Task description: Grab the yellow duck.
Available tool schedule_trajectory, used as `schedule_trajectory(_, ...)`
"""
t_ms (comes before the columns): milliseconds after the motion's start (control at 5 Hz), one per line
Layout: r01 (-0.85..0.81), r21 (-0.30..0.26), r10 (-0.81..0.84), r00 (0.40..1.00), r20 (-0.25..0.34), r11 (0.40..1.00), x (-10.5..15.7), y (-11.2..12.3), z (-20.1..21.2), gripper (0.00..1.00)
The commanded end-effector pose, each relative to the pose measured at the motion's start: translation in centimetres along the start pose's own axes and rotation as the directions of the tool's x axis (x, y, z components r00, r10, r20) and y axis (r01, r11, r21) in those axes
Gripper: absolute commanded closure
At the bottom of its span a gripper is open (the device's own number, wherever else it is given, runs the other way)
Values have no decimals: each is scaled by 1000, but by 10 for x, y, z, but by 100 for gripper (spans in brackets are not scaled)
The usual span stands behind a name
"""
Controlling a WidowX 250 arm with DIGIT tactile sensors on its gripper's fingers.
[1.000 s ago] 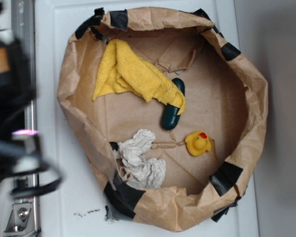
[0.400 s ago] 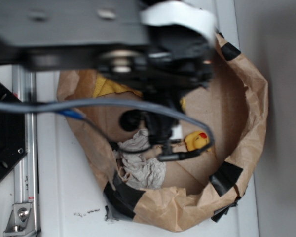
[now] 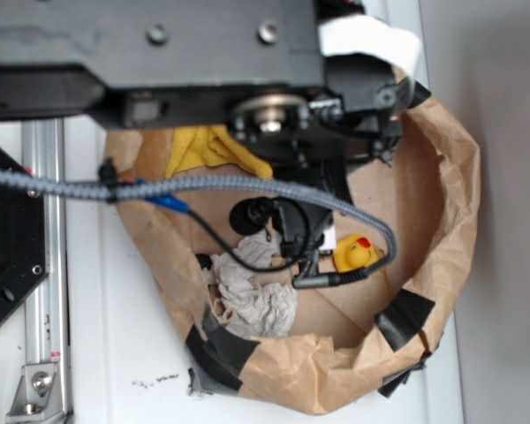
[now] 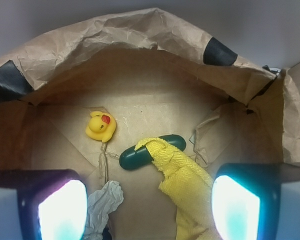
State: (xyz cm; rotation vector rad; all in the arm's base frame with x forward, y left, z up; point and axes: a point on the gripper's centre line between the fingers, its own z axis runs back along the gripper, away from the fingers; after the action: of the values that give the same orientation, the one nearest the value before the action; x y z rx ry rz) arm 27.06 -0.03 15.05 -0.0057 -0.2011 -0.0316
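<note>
White tabletop [image 3: 115, 353] carries a brown paper bag [image 3: 450, 221] with rolled-down walls and black tape patches; all objects lie on its floor.

Change: a second ago the arm was off at the left edge and the bag was fully in view. Now the arm [image 3: 159, 53] spans the top of the exterior view, its wrist and cables over the bag's middle. Since 0.4 s ago it has shifted only slightly and the blur is gone — the fast swing looks over. Objects have not moved. Reading: transit is done and fine approach is beginning; no descent or grasp yet.

Duck [image 3: 357, 254] sits on the bag floor, right of centre in the exterior view, beak up-right, partly ringed by a cable loop. In the wrist view the duck [image 4: 101, 127] lies ahead and left of centre, well apart from the fingers.

Other items: green capsule [image 4: 140, 155] just beside the duck with the yellow cloth [image 4: 182, 185] draped over its middle; grey rag [image 4: 102, 202] nearer the camera, low left.

Pose: gripper [image 4: 147, 205] points down into the bag, above the cloth and capsule rather than the duck. Fingers [image 4: 60, 207] stand wide apart at both lower corners of the wrist view, nothing between them. Judgement — it needs a shift toward the duck before lowering, or the capsule and cloth will get in the way.
</note>
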Motion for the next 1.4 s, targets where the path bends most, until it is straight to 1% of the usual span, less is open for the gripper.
schedule_trajectory(0, -20, 6, 20, 998, 59, 1000, 10, 4, 17, 0)
schedule_trajectory(200, -20, 6, 20, 998, 59, 1000, 10, 4, 17, 0)
schedule_trajectory(400, 32, 25, -33, 999, 40, 999, 30, 11, -20, 0)
schedule_trajectory(600, 79, 32, -79, 997, 16, 996, 39, 3, -50, 0)
schedule_trajectory(800, 142, 38, -142, 990, -6, 989, 36, -8, -67, 0)
schedule_trajectory(1000, 147, 33, -147, 989, 0, 989, 41, -12, -72, 0)
schedule_trajectory(1200, 173, 3, -173, 985, -22, 985, 45, -20, -83, 0)
